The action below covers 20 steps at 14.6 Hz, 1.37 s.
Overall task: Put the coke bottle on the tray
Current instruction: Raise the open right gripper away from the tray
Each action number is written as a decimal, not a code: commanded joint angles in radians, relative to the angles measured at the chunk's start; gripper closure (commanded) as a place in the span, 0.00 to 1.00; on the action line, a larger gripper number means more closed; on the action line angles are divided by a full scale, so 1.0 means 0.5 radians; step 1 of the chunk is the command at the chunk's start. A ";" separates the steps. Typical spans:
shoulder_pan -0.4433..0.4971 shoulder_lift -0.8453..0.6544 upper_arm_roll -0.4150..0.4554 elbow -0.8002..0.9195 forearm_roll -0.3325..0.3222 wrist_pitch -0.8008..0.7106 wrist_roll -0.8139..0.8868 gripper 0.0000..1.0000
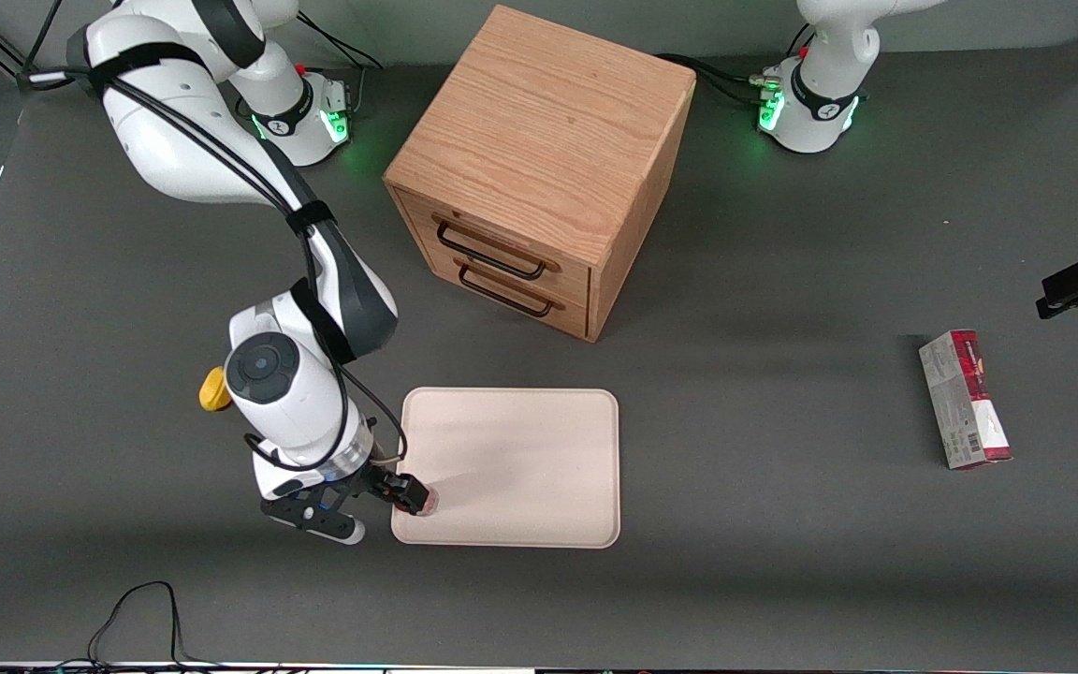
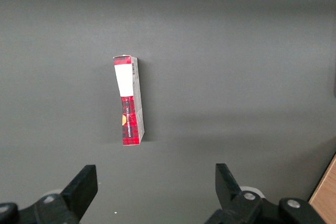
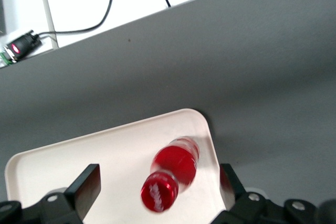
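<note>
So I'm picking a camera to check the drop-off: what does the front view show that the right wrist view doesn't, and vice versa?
Only the front view shows the wooden two-drawer cabinet, the red-and-grey carton box toward the parked arm's end, and the whole scene. Only the right wrist view shows the small red coke bottle clearly, apart from both fingers of the open hand. Both show the cream rectangular tray with that bottle on it near a corner.

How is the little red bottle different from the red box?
The bottle is round with a red cap; the box is flat-sided and part grey. The bottle is over a corner of the tray, between the fingers of the open gripper; the box lies alone on the table toward the parked arm's end, with no gripper around it. Both are red and slim.
</note>
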 commanded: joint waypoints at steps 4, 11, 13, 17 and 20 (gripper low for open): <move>0.017 -0.483 -0.371 -0.168 0.308 -0.536 -0.615 0.00; -0.059 -1.284 -0.647 -0.972 0.398 -0.720 -1.433 0.00; -0.059 -1.456 -0.727 -1.033 0.404 -0.870 -1.577 0.00; -0.062 -1.622 -0.801 -1.028 0.563 -1.086 -1.599 0.00; -0.062 -1.659 -0.801 -1.021 0.573 -1.172 -1.599 0.00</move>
